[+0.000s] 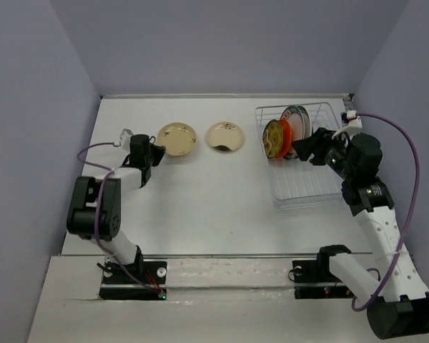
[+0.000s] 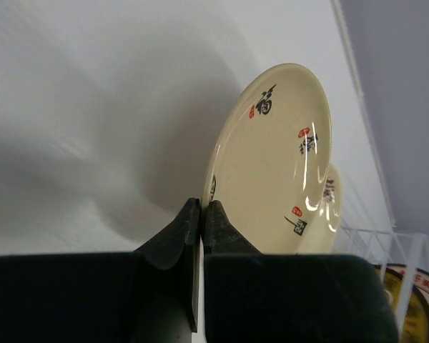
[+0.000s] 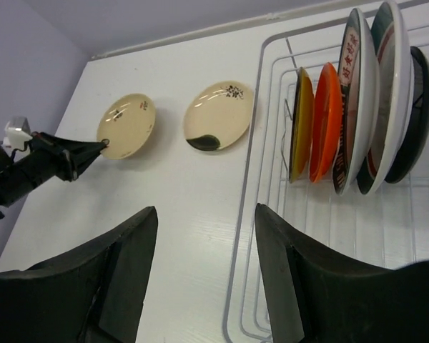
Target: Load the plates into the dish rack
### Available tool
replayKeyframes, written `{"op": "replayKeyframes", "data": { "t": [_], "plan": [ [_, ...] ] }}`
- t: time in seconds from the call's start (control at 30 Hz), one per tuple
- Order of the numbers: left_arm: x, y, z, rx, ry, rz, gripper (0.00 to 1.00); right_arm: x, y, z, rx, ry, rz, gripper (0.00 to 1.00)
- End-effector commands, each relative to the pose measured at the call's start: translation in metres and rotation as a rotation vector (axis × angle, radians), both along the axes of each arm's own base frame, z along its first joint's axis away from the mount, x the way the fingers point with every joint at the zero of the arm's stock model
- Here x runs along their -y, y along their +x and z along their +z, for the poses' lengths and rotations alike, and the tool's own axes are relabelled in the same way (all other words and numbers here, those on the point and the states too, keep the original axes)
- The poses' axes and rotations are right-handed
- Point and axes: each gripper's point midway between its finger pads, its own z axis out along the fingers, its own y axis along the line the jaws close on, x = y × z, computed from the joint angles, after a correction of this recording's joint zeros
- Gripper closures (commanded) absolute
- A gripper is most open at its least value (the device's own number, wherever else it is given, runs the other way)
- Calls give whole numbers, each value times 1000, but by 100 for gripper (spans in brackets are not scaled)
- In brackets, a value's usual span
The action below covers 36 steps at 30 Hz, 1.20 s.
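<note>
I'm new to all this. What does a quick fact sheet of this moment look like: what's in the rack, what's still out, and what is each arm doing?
In the rack: amber plate, orange plate, two teal-rimmed plates, black plate, all upright
Not yet loaded: left cream plate, right cream plate
Left tool: shut on the left cream plate's rim
Right tool: open, empty, by the rack

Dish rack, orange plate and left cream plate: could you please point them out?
dish rack (image 1: 307, 187), top external view, bare wire floor at its near end.
orange plate (image 3: 327, 121), right wrist view, middle of its visible side.
left cream plate (image 2: 272, 171), left wrist view, centre of its face.
</note>
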Motion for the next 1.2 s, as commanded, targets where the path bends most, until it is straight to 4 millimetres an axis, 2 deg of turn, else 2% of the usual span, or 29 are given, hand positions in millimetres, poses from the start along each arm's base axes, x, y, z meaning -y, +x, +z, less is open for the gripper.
{"op": "replayKeyframes", "data": {
  "t": [0.0, 0.07, 0.1, 0.13, 0.17, 0.2, 0.23, 0.27, 0.3, 0.37, 0.4, 0.47, 0.5, 0.63, 0.7, 0.77, 0.8, 0.83, 0.9, 0.93, 1.0, 1.03, 1.1, 1.13, 1.17],
  "plan": [
    [4, -18, 129, 372, -62, -16, 94, -29, -2, 32, 89, 62, 134, 34],
    [22, -37, 142, 413, -27, -99, 94, -39, -3, 32, 78, 74, 170, 29],
    [29, -49, 159, 458, -24, -129, 94, -47, -6, 34, 77, 90, 204, 25],
    [44, -58, 166, 479, -29, -199, 94, -52, -7, 33, 70, 101, 223, 25],
    [68, -72, 169, 488, -23, -302, 94, -57, -7, 33, 69, 107, 239, 22],
    [80, -83, 181, 519, -24, -351, 94, -63, -8, 31, 58, 116, 260, 20],
    [106, -99, 181, 516, -36, -441, 94, -73, -11, 35, 68, 137, 292, 17],
    [106, -100, 187, 533, -28, -444, 94, -80, -13, 32, 53, 145, 313, 15],
    [125, -114, 187, 531, -38, -507, 94, -86, -14, 34, 60, 155, 334, 14],
    [139, -131, 197, 557, -62, -563, 94, -106, -16, 33, 41, 165, 394, 12],
    [150, -143, 204, 576, -76, -602, 94, -112, -16, 34, 42, 170, 409, 11],
    [161, -153, 209, 589, -86, -641, 94, -124, -15, 39, 47, 189, 449, 10],
    [170, -163, 217, 608, -97, -676, 94, -125, -15, 36, 31, 200, 448, 10],
    [181, -182, 239, 678, -102, -742, 94, -118, 4, 17, -13, 171, 360, 10],
    [186, -188, 242, 693, -101, -776, 94, -119, 5, 9, -30, 170, 358, 13],
    [194, -194, 242, 703, -97, -825, 94, -125, 7, 6, -33, 185, 387, 24],
    [197, -195, 242, 706, -96, -843, 94, -128, 4, 7, -30, 194, 414, 34],
    [200, -197, 244, 712, -97, -857, 94, -132, 2, 7, -33, 200, 430, 62],
    [204, -198, 242, 712, -90, -880, 94, -133, 5, 11, -25, 199, 425, 90],
    [205, -198, 242, 713, -86, -889, 78, -131, 8, 13, -18, 200, 406, 93],
    [203, -197, 238, 694, -62, -884, 55, -120, 14, 18, 6, 170, 334, 93],
    [201, -195, 238, 691, -48, -872, 38, -104, 24, 28, 43, 130, 236, 93],
    [191, -194, 233, 662, -7, -838, 26, -71, 41, 31, 44, 63, 64, 93],
    [187, -194, 231, 660, 21, -830, 18, -57, 48, 49, 87, 35, 8, 93],
    [184, -195, 228, 651, 38, -823, 15, -43, 53, 55, 97, 18, -45, 93]
  ]
}}
